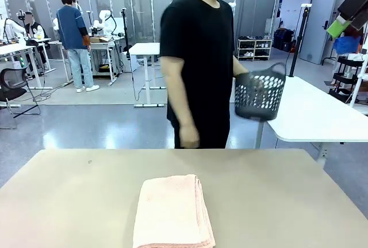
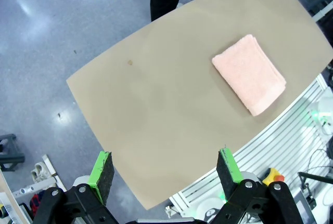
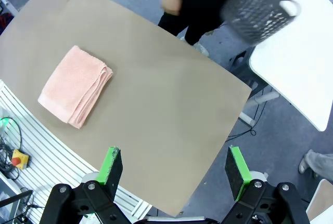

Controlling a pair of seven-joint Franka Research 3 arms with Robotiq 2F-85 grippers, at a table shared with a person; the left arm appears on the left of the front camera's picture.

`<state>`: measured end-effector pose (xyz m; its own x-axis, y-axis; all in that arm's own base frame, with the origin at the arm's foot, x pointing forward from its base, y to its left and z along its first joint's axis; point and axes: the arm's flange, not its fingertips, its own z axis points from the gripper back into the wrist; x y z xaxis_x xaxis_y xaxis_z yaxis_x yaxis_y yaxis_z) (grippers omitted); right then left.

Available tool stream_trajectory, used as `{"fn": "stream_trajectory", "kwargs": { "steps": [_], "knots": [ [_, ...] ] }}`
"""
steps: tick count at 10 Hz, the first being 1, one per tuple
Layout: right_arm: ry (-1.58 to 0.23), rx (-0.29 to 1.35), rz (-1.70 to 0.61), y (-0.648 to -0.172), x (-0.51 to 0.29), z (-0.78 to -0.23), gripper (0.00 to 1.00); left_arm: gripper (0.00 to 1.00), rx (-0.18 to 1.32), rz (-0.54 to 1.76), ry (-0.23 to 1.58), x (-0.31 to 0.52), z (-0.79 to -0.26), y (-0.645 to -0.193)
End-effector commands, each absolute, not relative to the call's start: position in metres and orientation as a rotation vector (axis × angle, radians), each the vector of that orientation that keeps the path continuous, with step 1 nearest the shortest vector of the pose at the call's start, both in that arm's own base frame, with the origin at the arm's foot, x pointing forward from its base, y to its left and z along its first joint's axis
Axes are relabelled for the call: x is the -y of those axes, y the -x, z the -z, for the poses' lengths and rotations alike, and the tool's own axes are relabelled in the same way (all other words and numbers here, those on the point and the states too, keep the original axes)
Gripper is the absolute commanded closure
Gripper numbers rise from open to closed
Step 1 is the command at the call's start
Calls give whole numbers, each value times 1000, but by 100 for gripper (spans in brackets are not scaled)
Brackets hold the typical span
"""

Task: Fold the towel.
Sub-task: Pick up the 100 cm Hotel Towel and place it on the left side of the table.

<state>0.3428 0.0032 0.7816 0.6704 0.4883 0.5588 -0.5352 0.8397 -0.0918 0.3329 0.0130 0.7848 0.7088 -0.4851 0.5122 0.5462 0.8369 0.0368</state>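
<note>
Green-padded fingers (image 2: 101, 171) of left gripper (image 2: 165, 169) and right gripper (image 3: 175, 166) spread wide, holding nothing, high above desk (image 1: 276, 202). Folded pink towel (image 1: 173, 212) at desk's near edge; perforated basket (image 1: 260, 95) in person's hand beyond the desk's far edge.

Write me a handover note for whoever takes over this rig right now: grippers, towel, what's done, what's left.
Left gripper: open, empty, high above the table.
Right gripper: open, empty, also high above it.
Towel: lies folded in a neat stack at the robot's edge of the table, nothing touching it.
Person: at the far side, holding the dark basket off the table.
Done: the fold looks complete.
Left: apparently nothing.
</note>
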Motion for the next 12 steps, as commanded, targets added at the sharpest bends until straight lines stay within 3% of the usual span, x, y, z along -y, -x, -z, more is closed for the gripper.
{"fn": "stream_trajectory", "kwargs": {
  "steps": [1, 12],
  "knots": [
    [-77, 603, -587, -344, -1, -782, 0, 0, 537, 597, 111, -15, -786, -332],
    [-77, 603, -587, -344, -1, -782, 0, 0, 537, 597, 111, -15, -786, -332]
  ]
}}
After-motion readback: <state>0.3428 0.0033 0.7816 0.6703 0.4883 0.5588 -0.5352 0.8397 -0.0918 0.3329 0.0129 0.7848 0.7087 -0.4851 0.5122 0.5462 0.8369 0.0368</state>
